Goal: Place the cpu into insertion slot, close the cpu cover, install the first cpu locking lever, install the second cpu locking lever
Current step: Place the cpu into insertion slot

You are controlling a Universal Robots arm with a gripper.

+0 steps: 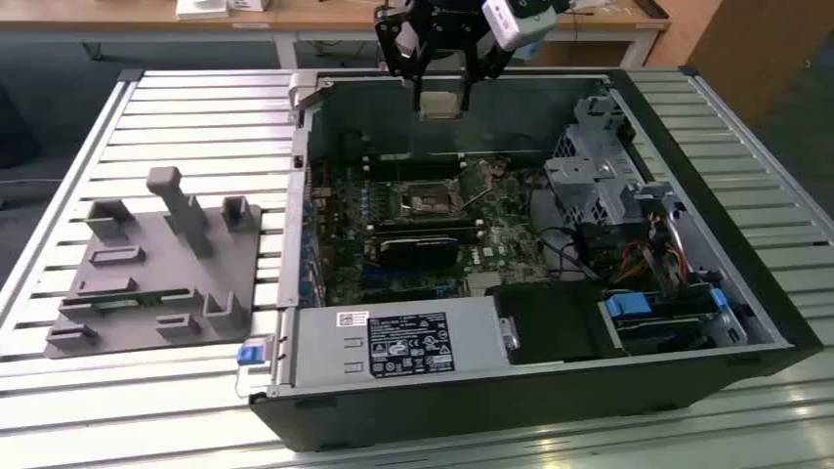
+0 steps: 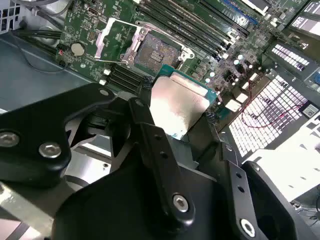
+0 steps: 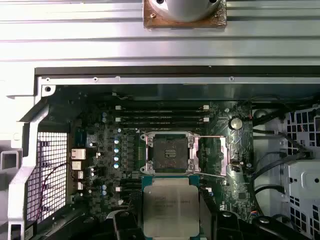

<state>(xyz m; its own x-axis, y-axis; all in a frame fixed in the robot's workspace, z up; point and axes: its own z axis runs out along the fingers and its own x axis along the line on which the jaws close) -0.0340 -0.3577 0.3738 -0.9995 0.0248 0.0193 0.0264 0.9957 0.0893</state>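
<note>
Slatted tabletop (image 1: 195, 107), open case (image 1: 521, 391). We noted the hand (image 1: 440, 96) clamped on the cpu (image 1: 440, 107), well clear of the insertion slot (image 1: 428, 201); we judged a tilted seating could damage it.

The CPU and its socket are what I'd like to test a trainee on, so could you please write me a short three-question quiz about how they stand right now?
1. True or false: the chip already sits in the socket.
2. The socket's cover is: A) shut over the socket, B) swung open to one side, C) lying outside the computer.
3. Fill in: the hand is shut on the ____.

Key: 1 false, the socket is bare and the chip is held above the board; 2 B; 3 chip.
</note>
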